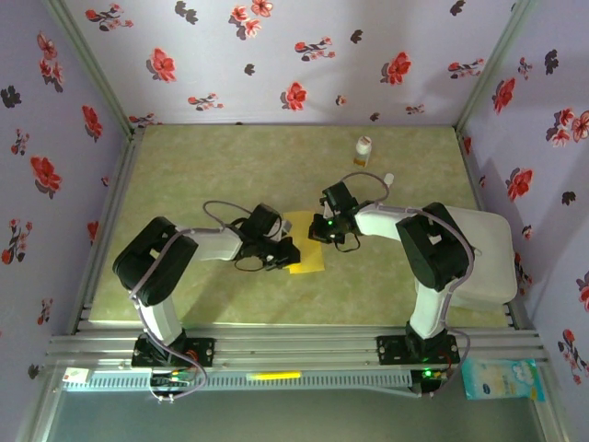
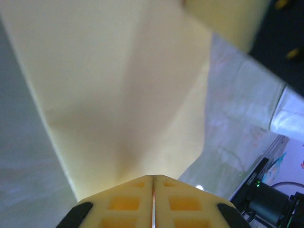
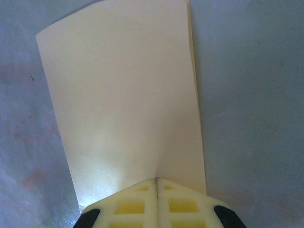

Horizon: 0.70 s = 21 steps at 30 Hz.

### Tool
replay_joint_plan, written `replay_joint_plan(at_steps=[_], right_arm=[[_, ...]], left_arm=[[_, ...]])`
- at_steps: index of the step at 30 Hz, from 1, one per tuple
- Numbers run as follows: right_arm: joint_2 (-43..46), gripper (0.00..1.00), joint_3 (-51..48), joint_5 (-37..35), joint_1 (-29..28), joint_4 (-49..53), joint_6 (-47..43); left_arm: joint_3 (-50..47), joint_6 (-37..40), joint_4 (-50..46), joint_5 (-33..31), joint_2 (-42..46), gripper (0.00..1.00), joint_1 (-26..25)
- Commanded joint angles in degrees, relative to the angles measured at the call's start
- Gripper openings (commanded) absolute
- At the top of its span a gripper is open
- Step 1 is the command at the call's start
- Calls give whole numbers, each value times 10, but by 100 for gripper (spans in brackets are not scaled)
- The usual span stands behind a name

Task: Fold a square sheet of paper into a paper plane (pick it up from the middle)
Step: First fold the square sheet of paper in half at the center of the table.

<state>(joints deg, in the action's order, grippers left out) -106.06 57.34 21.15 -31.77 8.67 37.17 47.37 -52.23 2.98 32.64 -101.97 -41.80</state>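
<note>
The square sheet of paper (image 1: 308, 260), creased and folded, stretches ahead of both end effectors. The left end effector (image 2: 153, 178) is moving shut over it, and the right end effector (image 3: 156, 180) presses on top of it. A bottle (image 1: 363, 150) stands well beyond the right one on the worktop (image 1: 230, 166).

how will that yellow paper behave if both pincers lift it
Probably floppy: the square sheet of paper curves beyond the shut right pincer. Likely light and easily creased; fold lines show near the left pincer.
</note>
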Motion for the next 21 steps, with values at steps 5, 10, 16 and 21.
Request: replay_joint_plan(at_steps=[5,10,16,21], right_arm=[[-30,0,-29,-49,-2,61,12],[-31,0,-24,-41,-3,62,11],[-22,3,3,11,-3,52,-3],[22,16,12,66,-2,6,15]], left_arm=[[-42,-6,-3,15,8,8,-6],[-30,16,-41,4,29,8,-6],[47,66,-109,-41,67,7,25],[131,69,-115,-34,21,7,79]])
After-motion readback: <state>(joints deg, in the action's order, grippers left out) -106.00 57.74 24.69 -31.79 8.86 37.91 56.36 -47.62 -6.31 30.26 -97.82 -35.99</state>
